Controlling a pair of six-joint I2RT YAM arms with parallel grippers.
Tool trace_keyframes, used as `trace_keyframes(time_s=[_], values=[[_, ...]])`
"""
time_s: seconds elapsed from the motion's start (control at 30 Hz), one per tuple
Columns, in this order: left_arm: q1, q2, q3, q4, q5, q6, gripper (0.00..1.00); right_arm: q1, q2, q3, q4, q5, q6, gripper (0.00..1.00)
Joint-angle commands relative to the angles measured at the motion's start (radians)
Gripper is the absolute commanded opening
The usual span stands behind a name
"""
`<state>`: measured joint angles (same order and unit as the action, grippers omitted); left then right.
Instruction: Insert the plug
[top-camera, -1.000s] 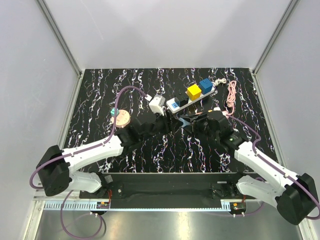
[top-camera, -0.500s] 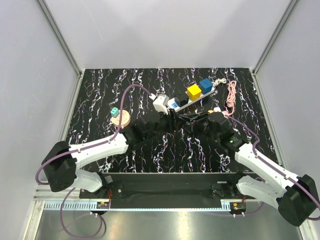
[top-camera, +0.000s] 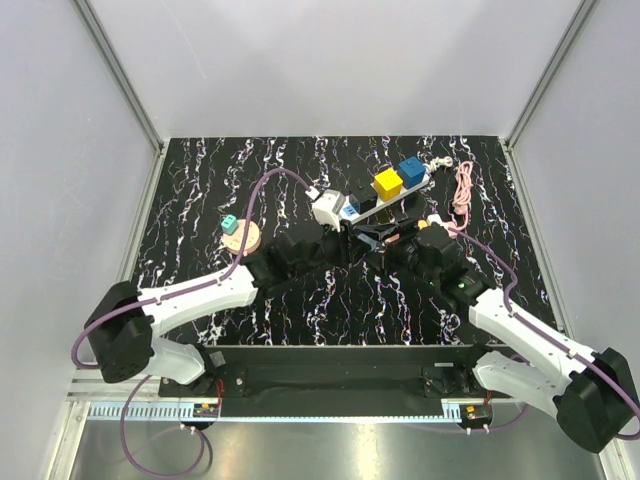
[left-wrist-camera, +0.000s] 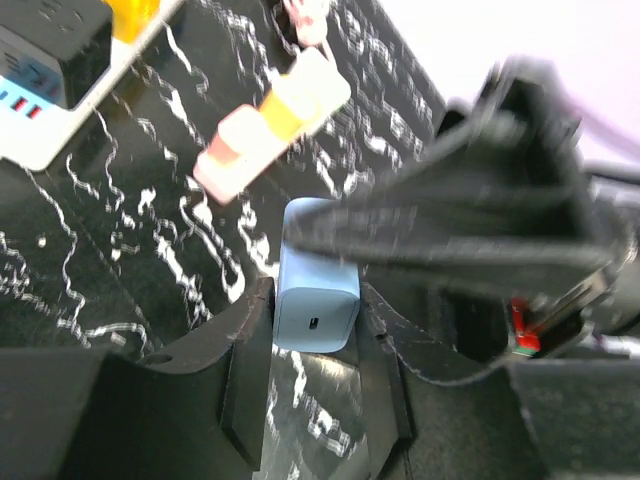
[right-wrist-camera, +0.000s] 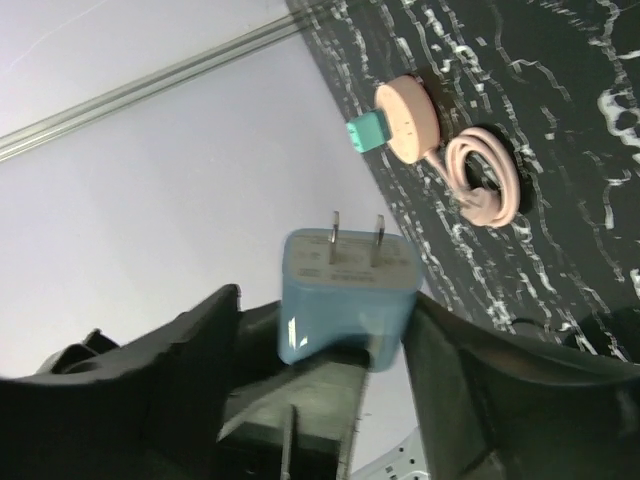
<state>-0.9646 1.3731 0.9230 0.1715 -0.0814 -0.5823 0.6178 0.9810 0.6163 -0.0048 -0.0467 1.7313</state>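
Left wrist cam: my right tool (left-wrist-camera: 340, 232) is just a blur across the top of the plug (left-wrist-camera: 316, 305), and the power strip (left-wrist-camera: 35, 95) is cropped. Overhead, can't see the plug.

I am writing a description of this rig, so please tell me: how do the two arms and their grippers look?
Both arms have white links and black joints: the left arm and the right arm. A purple cable runs along each. The left gripper and right gripper have black, wedge-shaped fingers.
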Motion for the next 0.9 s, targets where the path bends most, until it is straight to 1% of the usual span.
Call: trace_keyframes(time_s=[0.0, 0.03, 0.07, 0.1, 0.13, 0.17, 0.2, 0.23, 0.27, 0.3, 0.33, 0.37, 0.4, 0.43, 0.47, 0.5, 0.53, 0.57, 0.6, 0.63, 0.7, 0.73, 0.77, 0.8, 0.87], values=[[-0.002, -0.094, 0.074, -0.107, 0.075, 0.088, 0.00, 0.011, -0.059, 0.000, 0.126, 0.004, -0.099, 0.78], [0.003, -0.112, 0.082, -0.150, 0.077, 0.108, 0.00, 0.011, -0.074, -0.006, 0.129, 0.010, -0.139, 0.85], [0.007, -0.153, 0.089, -0.241, 0.077, 0.127, 0.00, 0.011, -0.090, -0.019, 0.132, 0.014, -0.159, 0.87], [0.013, -0.178, 0.097, -0.285, 0.072, 0.177, 0.00, 0.013, -0.119, -0.026, 0.132, 0.024, -0.174, 0.90], [0.020, -0.202, 0.102, -0.324, 0.056, 0.206, 0.00, 0.011, -0.136, -0.035, 0.132, 0.027, -0.196, 0.95], [0.030, -0.250, 0.126, -0.424, 0.051, 0.238, 0.00, 0.011, -0.148, -0.053, 0.135, 0.030, -0.208, 0.97], [0.061, -0.272, 0.146, -0.481, 0.023, 0.302, 0.00, 0.011, -0.172, -0.061, 0.138, 0.031, -0.222, 0.98], [0.087, -0.290, 0.171, -0.542, 0.011, 0.329, 0.00, 0.013, -0.185, -0.066, 0.137, 0.033, -0.252, 0.99], [0.122, -0.313, 0.236, -0.661, 0.015, 0.390, 0.00, 0.011, -0.194, -0.076, 0.137, 0.034, -0.265, 0.99], [0.209, -0.319, 0.266, -0.711, 0.047, 0.421, 0.00, 0.010, -0.212, -0.084, 0.138, 0.036, -0.283, 1.00], [0.255, -0.327, 0.292, -0.783, 0.060, 0.452, 0.00, 0.011, -0.219, -0.095, 0.137, 0.034, -0.291, 1.00], [0.341, -0.327, 0.339, -0.815, 0.066, 0.501, 0.00, 0.008, -0.222, -0.098, 0.137, 0.025, -0.303, 1.00], [0.380, -0.318, 0.365, -0.848, 0.069, 0.524, 0.00, 0.007, -0.220, -0.098, 0.137, 0.015, -0.318, 1.00], [0.414, -0.286, 0.422, -0.913, 0.071, 0.550, 0.00, 0.005, -0.219, -0.092, 0.137, 0.004, -0.350, 1.00], [0.469, -0.263, 0.448, -0.946, 0.066, 0.588, 0.00, 0.000, -0.208, -0.086, 0.137, -0.008, -0.369, 1.00], [0.493, -0.238, 0.474, -0.980, 0.063, 0.620, 0.00, -0.001, -0.199, -0.079, 0.135, -0.034, -0.403, 1.00], [0.515, -0.180, 0.500, -1.054, 0.066, 0.646, 0.00, -0.006, -0.186, -0.064, 0.135, -0.051, -0.417, 1.00], [0.535, -0.143, 0.549, -1.095, 0.066, 0.701, 0.00, -0.009, -0.176, -0.053, 0.134, -0.071, -0.430, 1.00], [0.568, -0.103, 0.574, -1.134, 0.057, 0.725, 0.00, -0.019, -0.147, -0.044, 0.134, -0.115, -0.446, 1.00], [0.582, -0.024, 0.627, -1.221, 0.048, 0.749, 0.00, -0.029, -0.130, -0.027, 0.132, -0.142, -0.469, 1.00], [0.615, 0.038, 0.654, -1.268, 0.000, 0.805, 0.00, -0.056, -0.078, -0.013, 0.132, -0.229, -0.481, 1.00], [0.625, 0.075, 0.671, -1.286, 0.014, 0.823, 0.00, -0.065, -0.058, -0.001, 0.132, -0.257, -0.493, 1.00], [0.651, 0.096, 0.686, -1.303, 0.055, 0.887, 0.00, -0.073, -0.024, 0.002, 0.132, -0.283, -0.499, 1.00], [0.658, 0.118, 0.703, -1.320, 0.131, 0.916, 0.00, -0.081, -0.009, 0.006, 0.132, -0.329, -0.503, 1.00], [0.673, 0.194, 0.759, -1.368, 0.138, 0.970, 0.00, -0.105, 0.039, 0.011, 0.138, -0.370, -0.515, 1.00]])
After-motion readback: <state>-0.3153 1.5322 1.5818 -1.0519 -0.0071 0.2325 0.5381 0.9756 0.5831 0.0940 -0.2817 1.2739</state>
